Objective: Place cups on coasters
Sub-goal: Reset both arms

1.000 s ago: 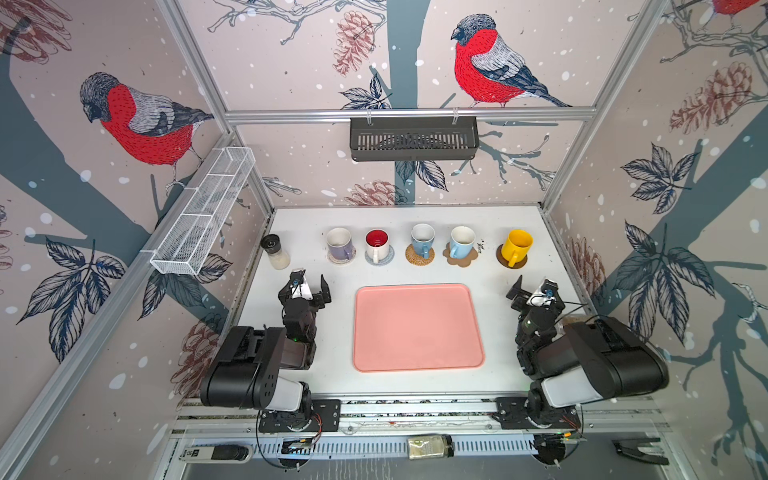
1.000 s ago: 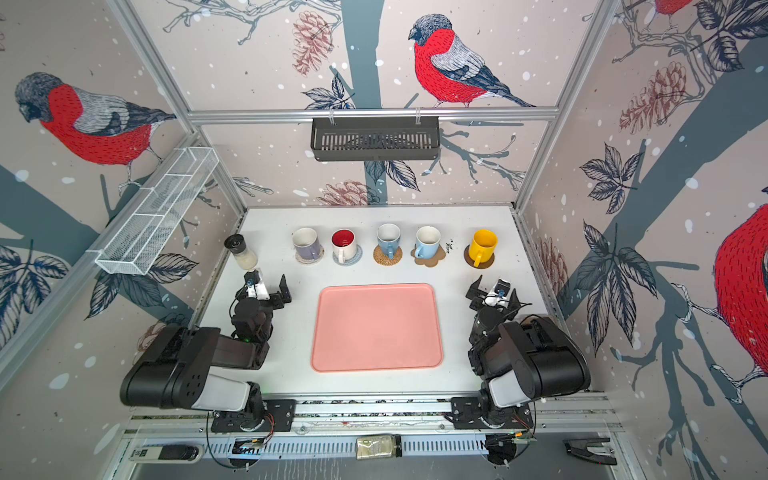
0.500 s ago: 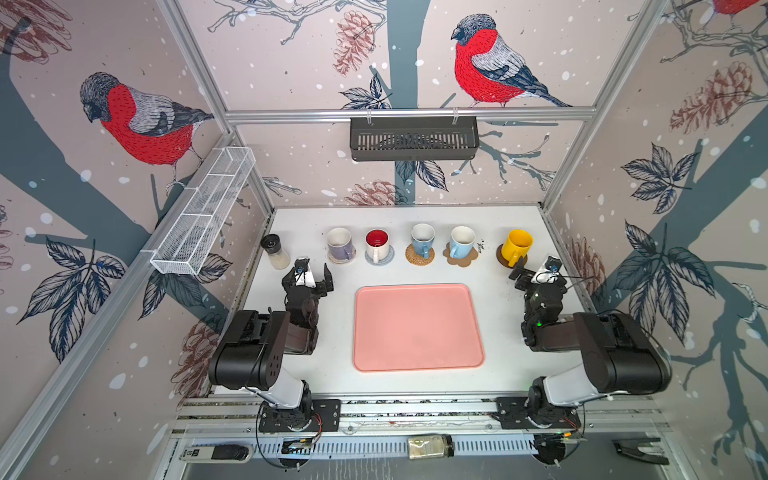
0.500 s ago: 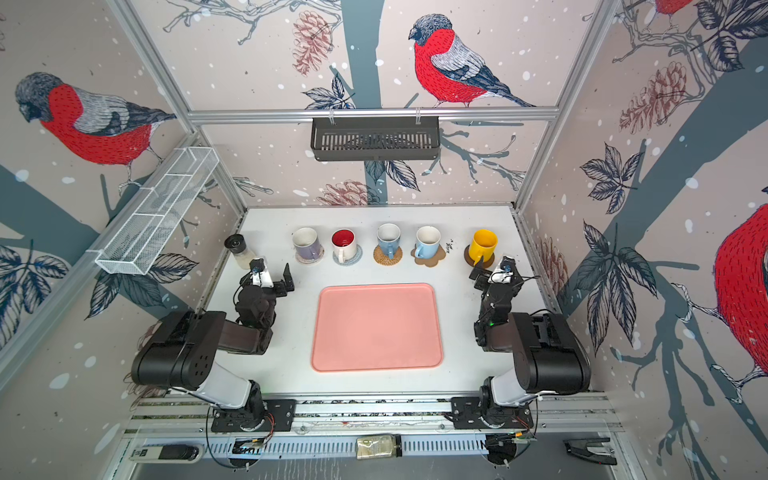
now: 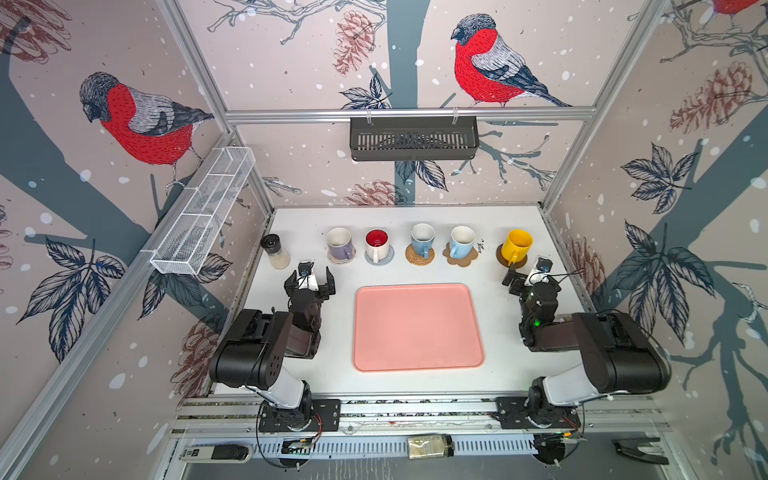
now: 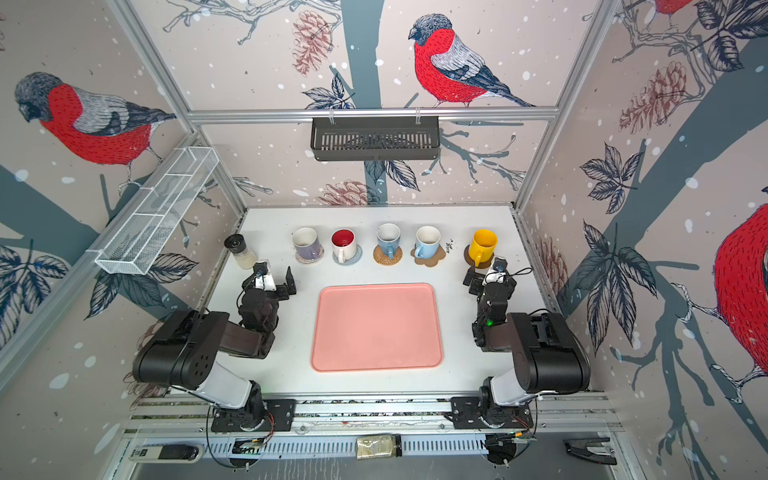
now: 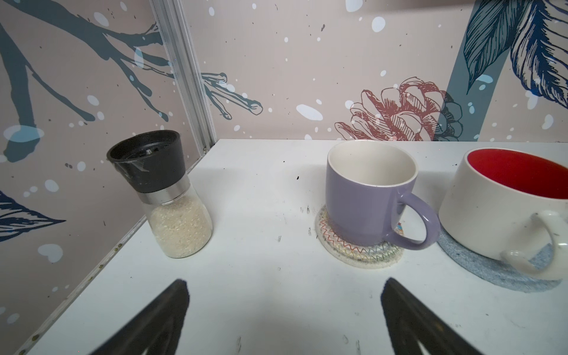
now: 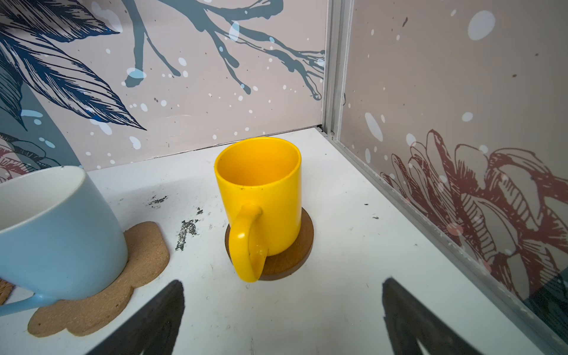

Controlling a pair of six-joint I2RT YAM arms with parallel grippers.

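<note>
Well, all five cups stand on coasters along the back of the table [image 5: 415, 216]: lavender cup [image 5: 340, 245], red-lined cup [image 5: 377, 246], blue cup on rattan [image 5: 422, 241], blue cup on cork [image 5: 461, 243], yellow cup [image 8: 261, 196] on its disc [image 8: 302, 246] (off-centre, handle overhanging). Both arms are empty-handed, jaws wide apart: left gripper [image 7: 284, 285] faces the gap between jar [image 7: 167, 196] and lavender cup, right gripper [image 8: 282, 287] sits just short of the yellow cup. By my reckoning only the retreat remains. Pull straight back and keep the fingers off those handles and the jar.
</note>
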